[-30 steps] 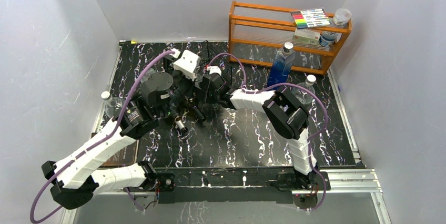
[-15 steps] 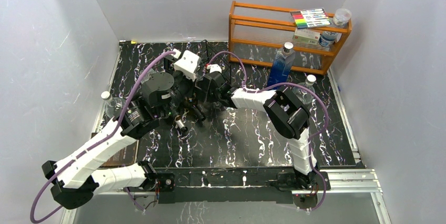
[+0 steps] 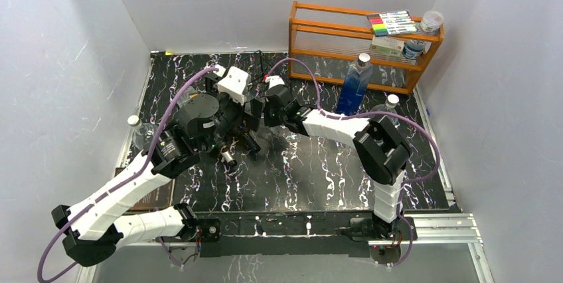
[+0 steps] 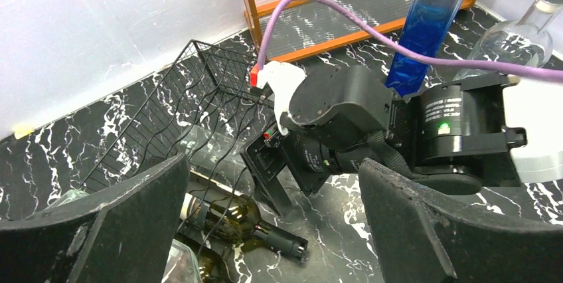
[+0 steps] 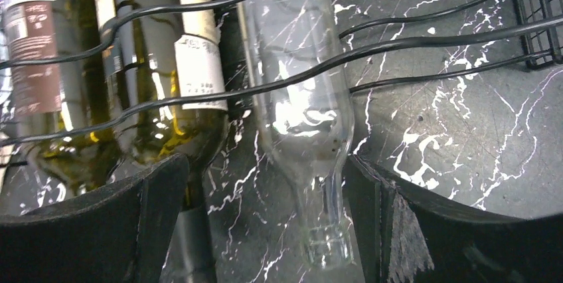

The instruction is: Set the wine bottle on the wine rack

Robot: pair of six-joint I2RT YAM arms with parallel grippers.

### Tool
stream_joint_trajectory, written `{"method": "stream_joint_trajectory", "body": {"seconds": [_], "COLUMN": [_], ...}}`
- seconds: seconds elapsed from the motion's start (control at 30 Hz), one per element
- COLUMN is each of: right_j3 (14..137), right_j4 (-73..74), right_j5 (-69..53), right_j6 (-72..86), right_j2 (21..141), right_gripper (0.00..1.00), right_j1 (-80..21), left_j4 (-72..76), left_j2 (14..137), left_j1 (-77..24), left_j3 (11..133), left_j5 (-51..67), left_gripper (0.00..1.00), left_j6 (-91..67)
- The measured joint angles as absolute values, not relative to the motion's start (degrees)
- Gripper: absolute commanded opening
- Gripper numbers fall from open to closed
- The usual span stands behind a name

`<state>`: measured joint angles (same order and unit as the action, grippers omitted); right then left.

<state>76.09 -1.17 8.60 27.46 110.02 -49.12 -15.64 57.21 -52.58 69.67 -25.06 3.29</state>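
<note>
Bottle (image 5: 299,97): lying clear in the rack (image 5: 425,37), under its wires, long axis pointing straight at the right gripper (image 5: 265,183), neck end nearest. Right gripper: hanging spread wide either side of the neck, touching nothing. Left gripper (image 4: 272,210): gaping too, sitting farther off. Looking placed; retreating along that axis seeming safest.

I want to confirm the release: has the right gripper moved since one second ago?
Yes. In the top view the right gripper has drawn back slightly, up, toward the orange wooden shelf.
</note>
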Motion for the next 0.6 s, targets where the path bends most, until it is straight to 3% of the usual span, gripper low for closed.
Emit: {"method": "stream_joint_trajectory", "body": {"seconds": [0.4, 0.6], "right_j3": [73.93, 72.2], "right_j4": [8.82, 10.98], "right_j5": [4.86, 2.74], "right_j6": [24.62, 23.68], "right_j2": [107.35, 107.35], "right_gripper": [0.91, 0.65], "right_j1": [-49.12, -49.12], "left_j4": [-17.02, -17.23], "left_j2": [55.29, 55.29], "left_j1": [-52.58, -52.58], "left_j3": [66.89, 65.87], "left_j5": [-24.64, -24.6], "left_gripper": [0.98, 0.98], "left_j6": [-2.61, -3.86]}}
